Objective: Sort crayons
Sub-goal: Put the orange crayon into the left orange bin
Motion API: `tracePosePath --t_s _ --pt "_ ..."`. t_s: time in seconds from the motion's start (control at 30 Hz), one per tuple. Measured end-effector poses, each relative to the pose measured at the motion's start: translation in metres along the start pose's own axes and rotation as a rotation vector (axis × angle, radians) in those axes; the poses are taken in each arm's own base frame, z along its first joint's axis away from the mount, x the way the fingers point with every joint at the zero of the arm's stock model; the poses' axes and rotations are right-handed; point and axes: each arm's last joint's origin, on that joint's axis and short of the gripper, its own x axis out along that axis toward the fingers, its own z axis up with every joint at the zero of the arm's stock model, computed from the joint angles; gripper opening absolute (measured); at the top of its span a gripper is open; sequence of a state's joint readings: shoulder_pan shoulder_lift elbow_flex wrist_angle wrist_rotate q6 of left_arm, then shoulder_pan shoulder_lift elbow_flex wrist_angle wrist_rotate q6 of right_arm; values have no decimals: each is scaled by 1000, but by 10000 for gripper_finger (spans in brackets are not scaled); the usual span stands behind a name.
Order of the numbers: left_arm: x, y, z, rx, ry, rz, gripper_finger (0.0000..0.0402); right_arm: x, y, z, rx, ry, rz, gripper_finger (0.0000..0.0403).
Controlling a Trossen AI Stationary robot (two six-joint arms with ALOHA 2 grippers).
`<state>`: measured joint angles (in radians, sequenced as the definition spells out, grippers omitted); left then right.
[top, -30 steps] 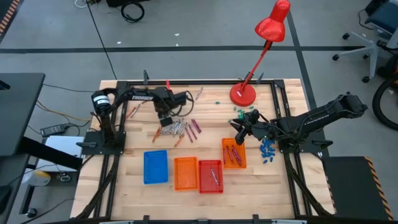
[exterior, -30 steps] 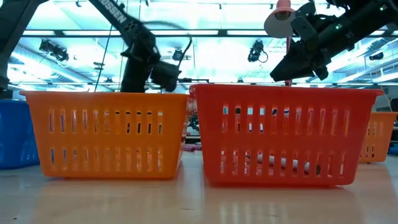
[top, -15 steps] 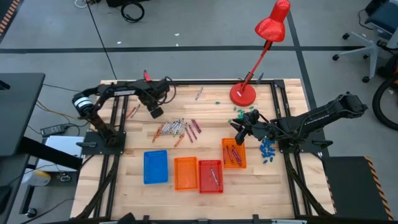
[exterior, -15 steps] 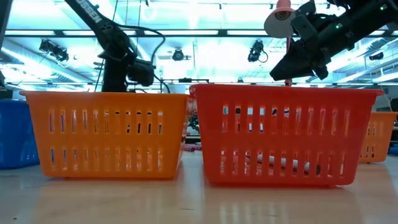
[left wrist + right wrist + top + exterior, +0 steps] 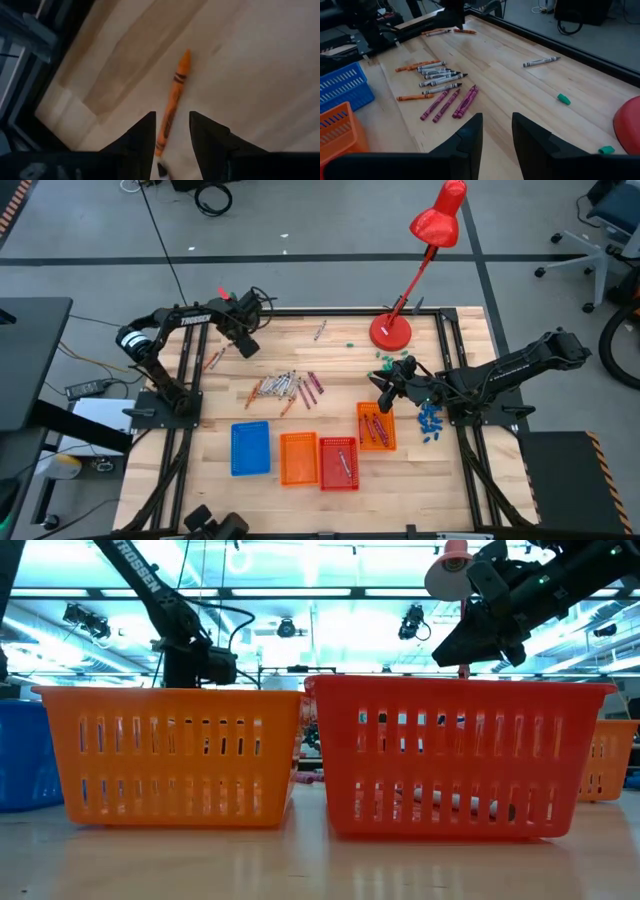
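A pale wooden table top (image 5: 330, 365) edged by a black metal frame stands on a grey floor, with a red desk lamp (image 5: 392, 330) on its round base at the far edge and rows of ceiling lights showing behind it in the low view. The crayons (image 5: 285, 387), short thin sticks in orange, grey-white and magenta-purple, lie in a loose cluster in the middle of the table; a few more lie near the far left corner, and a single grey one (image 5: 319, 331) lies alone near the far edge. Along the near side stand four slotted plastic trays in a row: a blue rectangular tray (image 5: 250, 448), an orange rectangular tray (image 5: 298, 459), a red rectangular tray (image 5: 339, 464) with a pale stick in it, and a smaller orange tray (image 5: 376, 427) holding reddish sticks. Small teal-green bits (image 5: 383, 358) are scattered beside the lamp base, and a pile of small blue bits (image 5: 430, 420) lies at the right.

The left gripper (image 5: 243, 340) hangs over the far left part of the table, above the crayons there; its wrist view shows the two dark fingers (image 5: 142, 137) parted with an orange crayon (image 5: 173, 100) lying on the wood in line with the gap, nothing held. The right gripper (image 5: 384, 397) sits just above the smaller orange tray, its fingers (image 5: 470, 137) parted and empty, facing the crayon cluster
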<state>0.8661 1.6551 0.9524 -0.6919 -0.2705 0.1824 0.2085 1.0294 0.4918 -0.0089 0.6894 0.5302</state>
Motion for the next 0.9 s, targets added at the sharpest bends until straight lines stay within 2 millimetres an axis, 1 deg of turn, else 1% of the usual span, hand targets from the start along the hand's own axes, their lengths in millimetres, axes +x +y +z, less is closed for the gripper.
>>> tracePosePath --t_s 0.23,0.37,0.43,0.6,0.67,0.73,0.9 --pt "19 -1 1 39 63 -13 130 0 0 1 3 -4 6 110" --pt "23 -3 2 65 79 -22 120 0 0 1 -1 -4 6 110" --pt "23 -3 1 83 81 -49 103 0 0 1 -1 -4 6 110" --pt "23 -4 0 88 85 -69 34 0 0 1 -1 -3 7 110" --pt "23 -4 0 89 87 -70 15 0 1 1 -1 -2 9 110" --pt "23 -4 0 89 88 -71 14 0 1 1 -1 -2 9 110" --pt "18 -4 -1 84 66 -75 28 0 1 1 -1 -2 9 110"
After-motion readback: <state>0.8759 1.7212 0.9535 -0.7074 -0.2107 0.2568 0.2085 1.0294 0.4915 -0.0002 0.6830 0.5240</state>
